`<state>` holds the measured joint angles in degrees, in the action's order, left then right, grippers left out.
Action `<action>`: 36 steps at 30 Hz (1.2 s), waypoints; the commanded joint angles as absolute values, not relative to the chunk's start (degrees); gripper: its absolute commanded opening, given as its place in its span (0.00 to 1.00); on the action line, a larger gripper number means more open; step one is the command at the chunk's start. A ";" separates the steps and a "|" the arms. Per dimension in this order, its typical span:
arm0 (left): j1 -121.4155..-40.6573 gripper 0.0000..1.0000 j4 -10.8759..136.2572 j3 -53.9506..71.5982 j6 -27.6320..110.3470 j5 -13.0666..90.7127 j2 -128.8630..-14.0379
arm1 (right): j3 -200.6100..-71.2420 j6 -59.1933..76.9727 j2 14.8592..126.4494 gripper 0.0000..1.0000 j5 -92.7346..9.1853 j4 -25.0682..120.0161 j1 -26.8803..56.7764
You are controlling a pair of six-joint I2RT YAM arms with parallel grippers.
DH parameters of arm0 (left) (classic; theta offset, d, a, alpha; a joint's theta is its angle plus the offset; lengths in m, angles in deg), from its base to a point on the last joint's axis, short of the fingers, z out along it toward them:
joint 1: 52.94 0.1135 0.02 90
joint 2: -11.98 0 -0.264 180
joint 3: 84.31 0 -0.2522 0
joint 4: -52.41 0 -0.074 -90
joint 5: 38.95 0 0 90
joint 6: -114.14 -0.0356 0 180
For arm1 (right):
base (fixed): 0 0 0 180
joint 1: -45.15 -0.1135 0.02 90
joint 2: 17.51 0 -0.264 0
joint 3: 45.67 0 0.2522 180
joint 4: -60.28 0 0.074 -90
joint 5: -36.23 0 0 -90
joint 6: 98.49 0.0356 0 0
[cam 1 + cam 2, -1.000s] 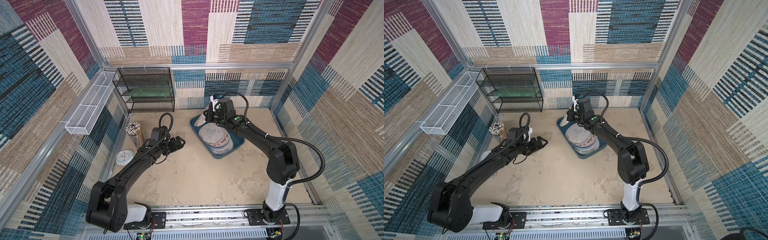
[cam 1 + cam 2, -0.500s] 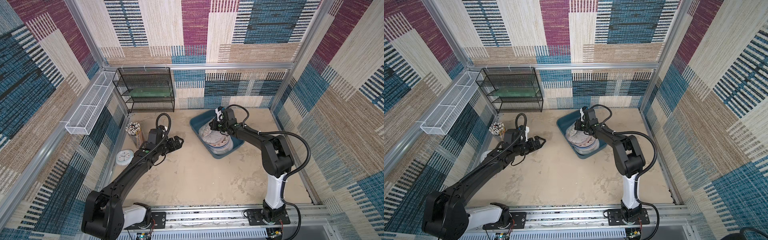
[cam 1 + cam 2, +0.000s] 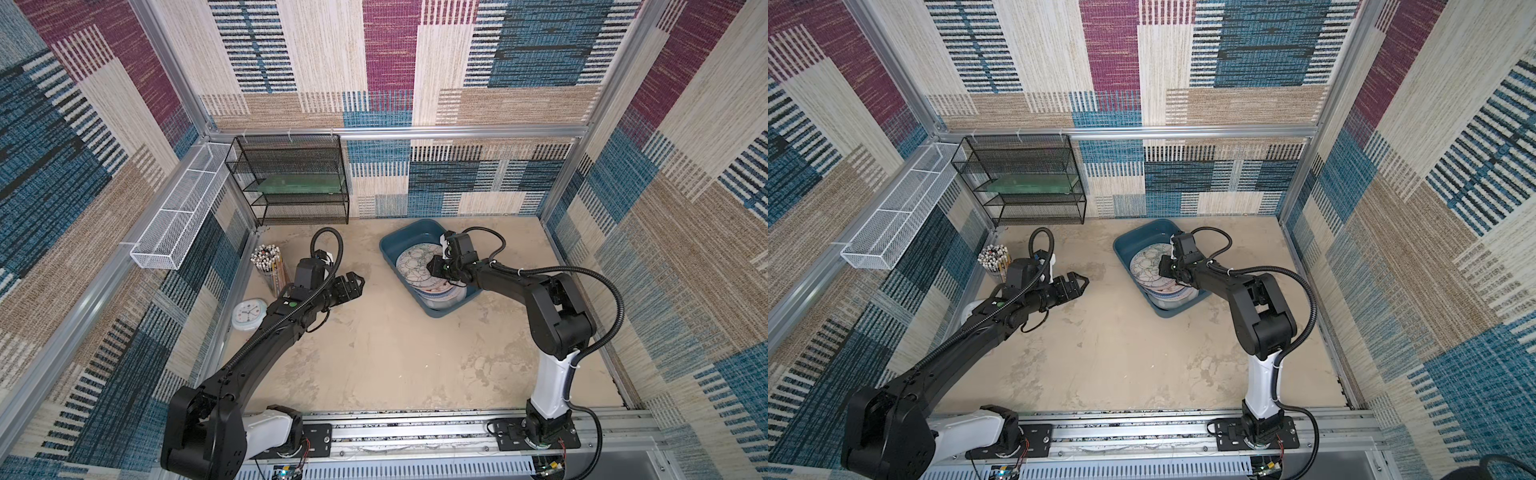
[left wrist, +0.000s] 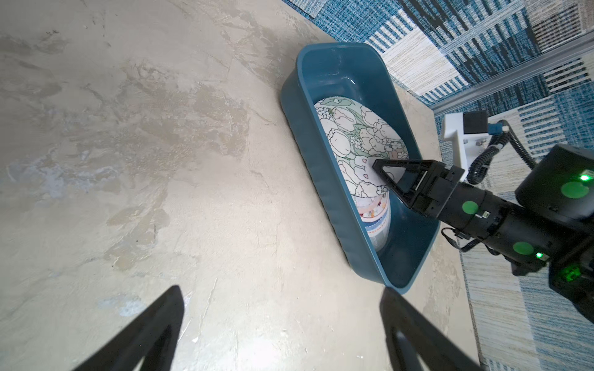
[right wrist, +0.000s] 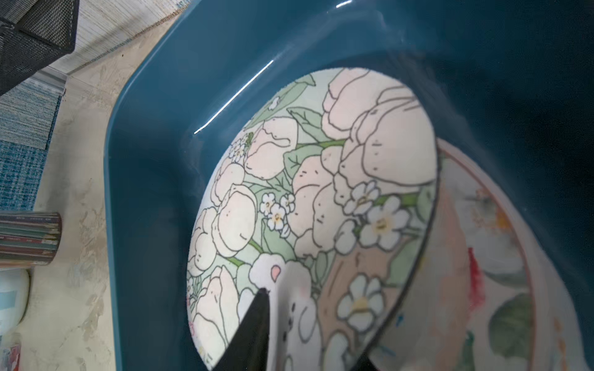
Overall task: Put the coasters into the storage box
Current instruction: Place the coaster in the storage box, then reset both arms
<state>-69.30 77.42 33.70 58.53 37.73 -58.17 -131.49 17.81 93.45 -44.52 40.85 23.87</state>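
The teal storage box (image 3: 415,230) (image 3: 1142,235) (image 4: 337,74) (image 5: 160,160) stands at the back middle of the table. Inside lies a stack of coasters (image 3: 446,297) (image 5: 498,241). A tulip-and-bunny coaster (image 3: 415,266) (image 3: 1146,266) (image 4: 353,138) (image 5: 305,192) is on top, tilted. My right gripper (image 3: 434,266) (image 3: 1163,266) (image 4: 377,167) (image 5: 311,324) is low in the box with its jaws apart. One finger rests on the top coaster's face, the other sits at its raised edge. My left gripper (image 3: 353,282) (image 3: 1077,282) (image 4: 279,289) hangs open over bare table left of the box.
A black mesh rack (image 3: 291,183) holding a green board stands at the back left. A white mesh tray (image 3: 178,216) hangs on the left wall. A cup of pencils (image 3: 270,266) and a pale-blue clock (image 3: 248,313) sit beside the left arm.
My right gripper came down from the box's far end, where it held a coaster upright, laid it on the stack and parted its jaws. The left gripper opened a little wider.
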 commanded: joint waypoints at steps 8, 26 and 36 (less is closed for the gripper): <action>-69.29 0.99 83.54 33.24 53.88 45.32 -56.62 | -126.42 14.74 85.65 0.95 -48.33 42.26 23.99; -69.28 0.99 76.88 45.42 41.28 71.34 -44.56 | -107.71 4.30 57.17 0.95 -67.49 42.92 34.50; -69.29 0.99 66.83 51.03 35.27 78.83 -47.18 | -94.35 0.62 54.65 0.95 -71.32 60.74 42.68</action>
<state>-69.30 72.00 50.55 40.63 75.89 -45.54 -95.44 2.16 52.79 -69.43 51.85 41.47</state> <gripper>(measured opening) 0.992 0.949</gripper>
